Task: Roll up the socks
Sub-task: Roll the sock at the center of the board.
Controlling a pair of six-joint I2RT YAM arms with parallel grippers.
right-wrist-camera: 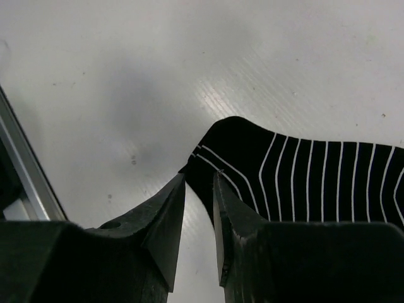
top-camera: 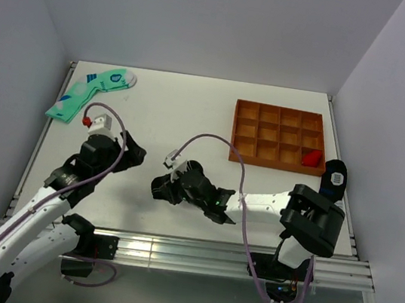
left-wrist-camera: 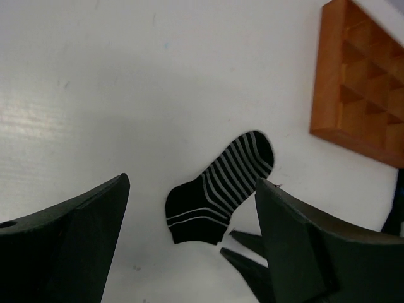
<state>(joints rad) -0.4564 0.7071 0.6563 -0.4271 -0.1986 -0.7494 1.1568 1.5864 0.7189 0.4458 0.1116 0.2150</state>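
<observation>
Right gripper sits closest to its wrist lens. Its fingers stand a narrow slit apart, with bare table showing through the slit, so I read them as not clamped on anything. Left gripper hangs higher, its fingers spread wide with nothing between them.

1. Table: white, carrying everything below.
2. Wooden tray: at 1 o'clock from the arms in the top view, well apart from the work.
3. Mint-green socks: at 11 o'clock, not involved.
4. Second black sock: at the tray's 4 o'clock corner.
5. Striped sock: flat on the table between the arms. In the left wrist view its long axis runs from the cuff at 7 o'clock to the toe at 1 o'clock.
6. Cuff corner: at the right fingertips, at their 12 o'clock, with the sock body running off toward 3 o'clock.

Judgement: the right arm is nearer. The roll should start at the cuff and travel along the long axis toward the toe.
</observation>
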